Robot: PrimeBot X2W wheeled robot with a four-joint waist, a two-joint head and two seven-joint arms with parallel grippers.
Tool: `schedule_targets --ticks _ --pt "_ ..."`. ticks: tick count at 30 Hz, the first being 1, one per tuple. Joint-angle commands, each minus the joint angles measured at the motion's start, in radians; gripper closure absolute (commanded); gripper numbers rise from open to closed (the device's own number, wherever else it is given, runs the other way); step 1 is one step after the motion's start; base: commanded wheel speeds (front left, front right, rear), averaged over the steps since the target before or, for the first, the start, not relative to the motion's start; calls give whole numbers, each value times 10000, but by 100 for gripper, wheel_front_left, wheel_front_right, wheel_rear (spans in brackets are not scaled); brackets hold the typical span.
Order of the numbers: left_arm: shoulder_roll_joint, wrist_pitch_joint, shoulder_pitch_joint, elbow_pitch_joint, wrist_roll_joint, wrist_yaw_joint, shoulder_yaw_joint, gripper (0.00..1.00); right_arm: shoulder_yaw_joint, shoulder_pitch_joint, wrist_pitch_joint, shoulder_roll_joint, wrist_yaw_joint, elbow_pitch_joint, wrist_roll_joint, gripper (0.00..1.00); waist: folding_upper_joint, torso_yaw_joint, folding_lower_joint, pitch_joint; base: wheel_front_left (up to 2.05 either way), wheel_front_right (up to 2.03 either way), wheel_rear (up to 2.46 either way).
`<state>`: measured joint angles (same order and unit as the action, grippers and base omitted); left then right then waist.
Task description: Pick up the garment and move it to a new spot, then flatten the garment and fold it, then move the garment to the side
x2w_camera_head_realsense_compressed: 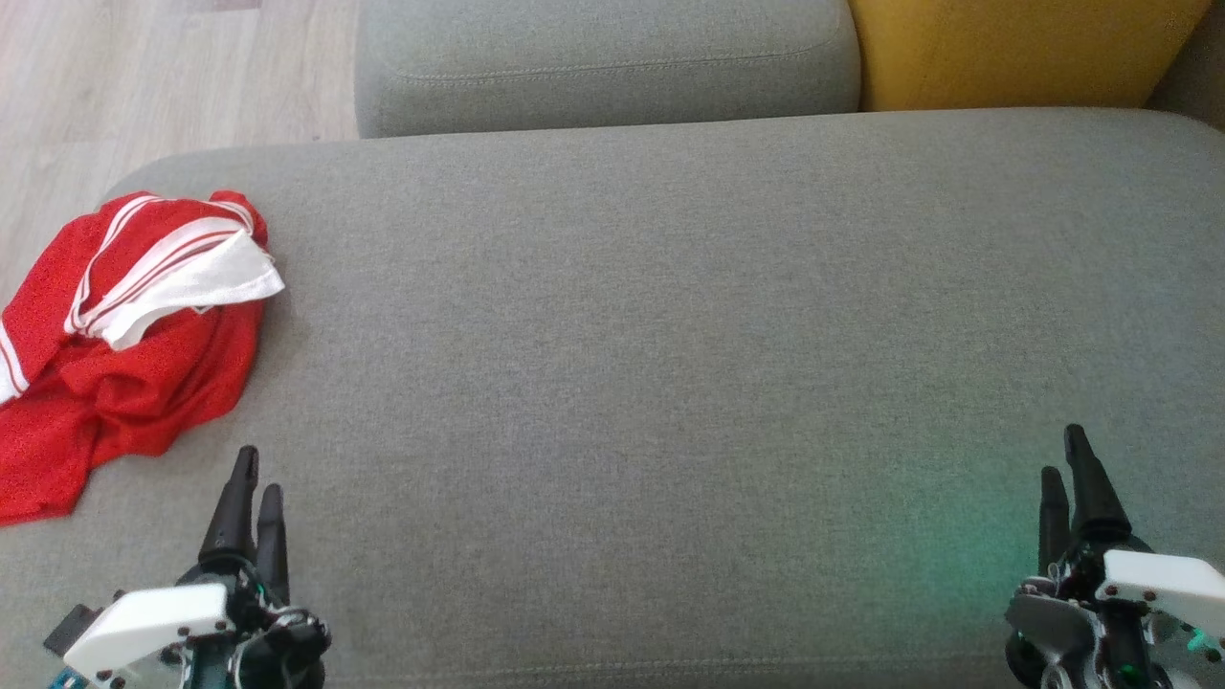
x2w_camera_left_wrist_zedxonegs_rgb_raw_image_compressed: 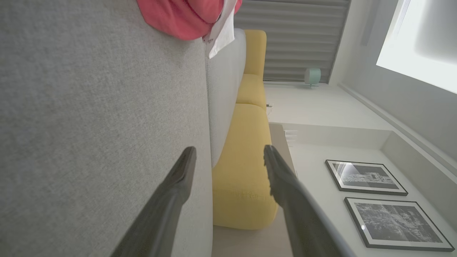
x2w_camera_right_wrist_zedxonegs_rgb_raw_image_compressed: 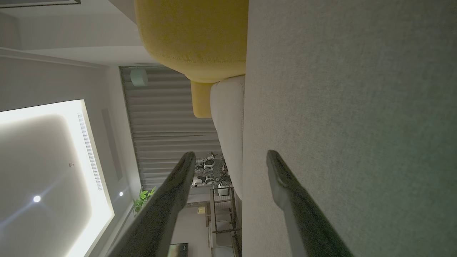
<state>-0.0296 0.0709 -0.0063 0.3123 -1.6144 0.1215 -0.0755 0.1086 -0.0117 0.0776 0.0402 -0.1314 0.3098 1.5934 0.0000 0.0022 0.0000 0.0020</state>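
A crumpled red garment (x2w_camera_head_realsense_compressed: 124,364) with white stripes and a white trim lies at the left edge of the grey sofa seat (x2w_camera_head_realsense_compressed: 670,335), partly hanging over it. My left gripper (x2w_camera_head_realsense_compressed: 256,478) hovers at the lower left, open and empty, just below and right of the cloth. At the lower right my right gripper (x2w_camera_head_realsense_compressed: 1067,459) is open too, far from the cloth. In the left wrist view the garment (x2w_camera_left_wrist_zedxonegs_rgb_raw_image_compressed: 182,16) shows at the top, beyond the spread fingers of the left gripper (x2w_camera_left_wrist_zedxonegs_rgb_raw_image_compressed: 229,157). The right gripper (x2w_camera_right_wrist_zedxonegs_rgb_raw_image_compressed: 230,160) also stands spread, with nothing between its fingers.
A grey cushion (x2w_camera_head_realsense_compressed: 603,62) and a yellow cushion (x2w_camera_head_realsense_compressed: 1014,48) stand behind the seat. Pale wood floor (x2w_camera_head_realsense_compressed: 144,77) lies to the upper left. Across the wide middle of the seat there is free room.
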Motion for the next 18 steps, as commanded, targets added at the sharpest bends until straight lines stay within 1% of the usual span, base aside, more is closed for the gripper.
schedule_targets --ticks 1,6,10,11,18 --pt "-114 -50 -553 -396 107 21 -34 0 -35 -521 -80 76 1 -399 -88 0 0 2 0 -1 0 0 0" --pt "-199 -228 -619 -590 452 24 4 0 -191 -609 -257 205 1 -481 -552 0 0 15 0 -13 0 0 0" --pt "-250 -355 -661 -783 989 27 -35 0 -315 -692 -388 302 1 -597 -1134 0 0 24 0 -27 0 0 0" --pt "-263 -414 -683 -917 1355 28 -49 0 -333 -729 -450 333 2 -673 -1452 0 0 29 0 -35 0 0 0" --pt "-360 -619 -708 -1362 2803 32 57 0 -338 -856 -627 388 2 -997 -2921 0 0 51 0 -72 0 0 0"
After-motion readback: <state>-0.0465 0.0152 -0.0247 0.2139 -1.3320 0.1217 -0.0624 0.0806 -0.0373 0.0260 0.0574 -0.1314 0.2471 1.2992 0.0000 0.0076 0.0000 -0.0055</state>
